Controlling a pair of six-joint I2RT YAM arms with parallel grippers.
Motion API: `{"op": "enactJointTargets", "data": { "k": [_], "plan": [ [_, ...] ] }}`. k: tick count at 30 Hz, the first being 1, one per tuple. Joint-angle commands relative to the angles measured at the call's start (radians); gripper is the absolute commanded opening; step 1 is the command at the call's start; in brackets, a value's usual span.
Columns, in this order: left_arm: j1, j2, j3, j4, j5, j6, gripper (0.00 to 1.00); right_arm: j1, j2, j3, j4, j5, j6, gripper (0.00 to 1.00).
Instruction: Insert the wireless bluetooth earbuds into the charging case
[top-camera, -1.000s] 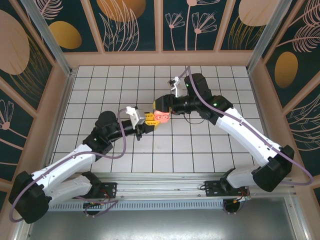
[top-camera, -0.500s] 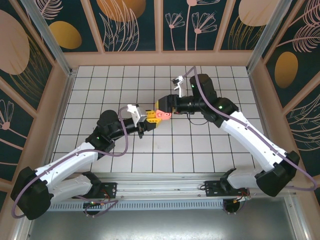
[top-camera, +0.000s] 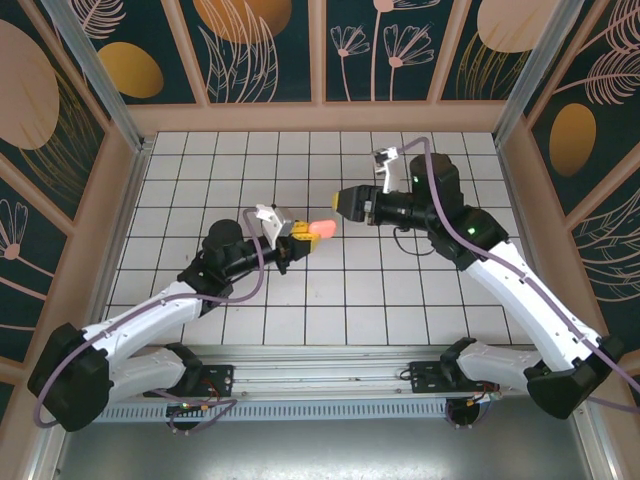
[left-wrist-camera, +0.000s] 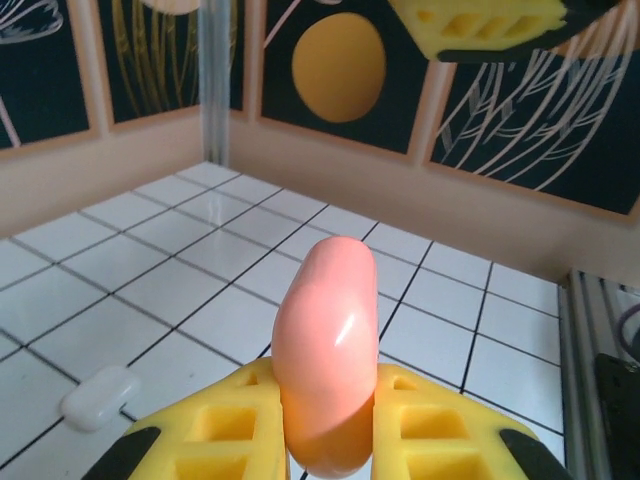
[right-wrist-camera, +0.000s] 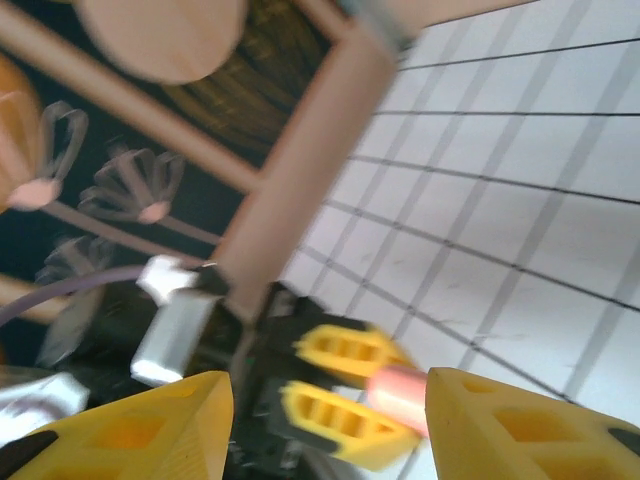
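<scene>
Left gripper (top-camera: 303, 233) clamps the smooth pink charging case (left-wrist-camera: 325, 340) low down, right gripper (top-camera: 342, 206) gapes empty; the case could slip free.

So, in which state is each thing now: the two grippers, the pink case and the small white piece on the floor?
left gripper: shut on the pink case.
right gripper: open, holding nothing, apart from the case.
pink case: upright in the left gripper, looks closed.
small white piece: lying loose on the tiled floor.
</scene>
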Motion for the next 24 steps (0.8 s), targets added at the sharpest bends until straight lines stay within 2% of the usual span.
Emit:
{"op": "enactJointTargets", "data": {
  "k": [1,5,11,18,24],
  "plan": [
    [0.008,0.061,0.014,-0.037,-0.058,-0.082,0.14,-0.061,-0.038,-0.085,-0.101,0.236,0.05,0.54],
    [0.009,0.176,0.056,-0.04,-0.05,-0.182,0.15,-0.115,-0.064,-0.191,-0.108,0.318,0.069,0.56],
    [0.008,0.36,0.092,-0.003,-0.163,-0.35,0.15,-0.179,-0.091,-0.322,-0.093,0.399,0.069,0.59],
    [-0.027,0.63,0.191,-0.002,-0.113,-0.518,0.15,-0.268,-0.135,-0.453,-0.051,0.45,0.058,0.61],
    [-0.053,0.702,0.216,0.029,-0.121,-0.567,0.19,-0.32,-0.146,-0.527,-0.017,0.494,0.043,0.64]
  ]
}}
